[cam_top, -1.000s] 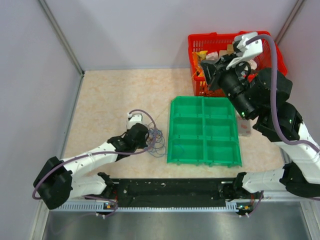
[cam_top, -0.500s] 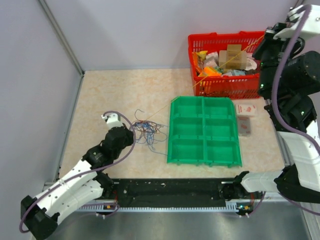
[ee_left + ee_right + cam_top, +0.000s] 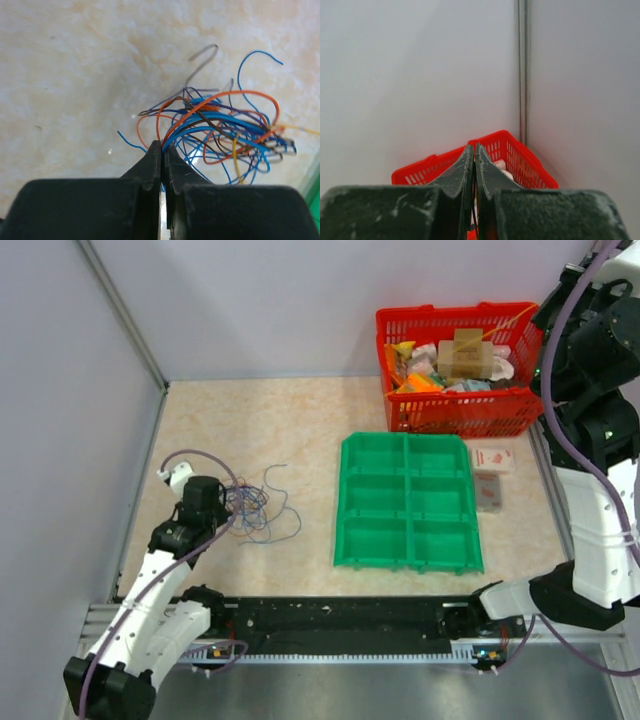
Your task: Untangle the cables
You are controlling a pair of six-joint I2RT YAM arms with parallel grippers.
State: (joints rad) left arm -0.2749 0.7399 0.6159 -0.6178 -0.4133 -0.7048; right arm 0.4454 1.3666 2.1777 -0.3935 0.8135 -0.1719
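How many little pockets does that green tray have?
6, none hidden: the green tray is split into two columns of three. The left column lies toward the cables, the right column toward the small boxes.

No text, label or number can be read in any view. A small white box (image 3: 492, 458) on the table (image 3: 250, 430), at 3 o'clock from the green tray (image 3: 407, 502), carries reddish print too small to make out.
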